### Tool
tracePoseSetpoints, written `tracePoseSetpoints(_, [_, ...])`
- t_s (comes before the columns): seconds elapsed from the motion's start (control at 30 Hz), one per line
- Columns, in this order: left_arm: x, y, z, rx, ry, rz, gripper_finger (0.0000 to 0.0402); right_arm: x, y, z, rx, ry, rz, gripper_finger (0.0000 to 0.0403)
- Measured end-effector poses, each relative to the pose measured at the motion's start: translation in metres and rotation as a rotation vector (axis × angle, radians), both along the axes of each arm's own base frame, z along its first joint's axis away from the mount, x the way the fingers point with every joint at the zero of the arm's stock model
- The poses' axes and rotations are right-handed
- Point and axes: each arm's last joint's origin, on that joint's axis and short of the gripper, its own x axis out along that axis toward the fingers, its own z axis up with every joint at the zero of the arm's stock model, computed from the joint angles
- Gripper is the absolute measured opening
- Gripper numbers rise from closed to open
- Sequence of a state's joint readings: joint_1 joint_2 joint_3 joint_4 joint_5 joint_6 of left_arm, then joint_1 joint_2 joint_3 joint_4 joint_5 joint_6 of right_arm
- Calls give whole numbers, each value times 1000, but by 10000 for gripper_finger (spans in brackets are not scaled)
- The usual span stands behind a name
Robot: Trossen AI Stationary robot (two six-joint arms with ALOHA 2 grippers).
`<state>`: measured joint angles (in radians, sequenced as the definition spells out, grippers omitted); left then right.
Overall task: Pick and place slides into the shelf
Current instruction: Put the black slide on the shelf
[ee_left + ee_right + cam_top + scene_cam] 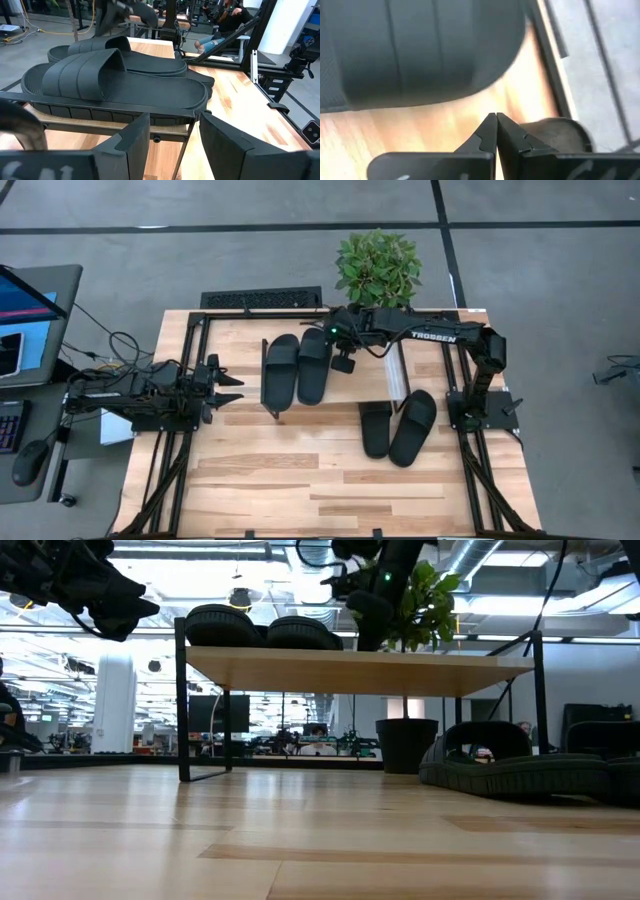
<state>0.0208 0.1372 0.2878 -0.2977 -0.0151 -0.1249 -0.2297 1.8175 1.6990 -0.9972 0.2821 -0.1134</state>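
Two black slides [282,370] [313,365] lie side by side, soles down, on the left part of the low wooden shelf [352,387]. In the left wrist view they show as the nearer slide [115,85] and the farther one [145,57]. Two more slides [375,428] [413,427] lie on the tabletop near the shelf's right end. My right gripper [344,364] is shut with nothing in it, above the shelf just right of the slide beside it [420,50]. My left gripper [226,387] waits open at the table's left, level with the shelf.
A potted plant [378,268] stands behind the shelf's far edge, next to a black keyboard [262,298]. Black frame rails [170,470] run along the table's left and right sides. Bare tabletop [300,480] stretches toward the near edge. A laptop [30,320] sits off the table's left.
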Motion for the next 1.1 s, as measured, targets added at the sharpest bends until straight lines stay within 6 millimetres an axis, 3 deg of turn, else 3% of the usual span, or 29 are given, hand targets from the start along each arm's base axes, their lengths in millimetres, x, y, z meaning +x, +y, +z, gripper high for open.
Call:
tracePoseSetpoints(0.13, [0,0,0,0,-1,0,160,0,9,21,-40,-12,2,0])
tracePoseSetpoints(0.3, [0,0,0,0,-3,0,160,-14,40,62,-139,-121,37,0])
tracePoseSetpoints(0.5, [0,0,0,0,-4,-1,160,-63,93,116,-222,-413,116,0])
tracePoseSetpoints(0.6, [0,0,1,-3,-5,-5,160,-95,115,125,-234,-546,144,0])
tracePoseSetpoints(0.77, [0,-4,1,-7,-13,-44,160,-149,132,105,-238,-661,83,0])
tracePoseSetpoints(0.93, [0,-9,4,-13,-41,-101,160,-192,135,57,-211,-724,-67,0])
tracePoseSetpoints(1.1, [0,-12,8,-10,-77,-144,160,-217,138,10,-158,-815,-159,0])
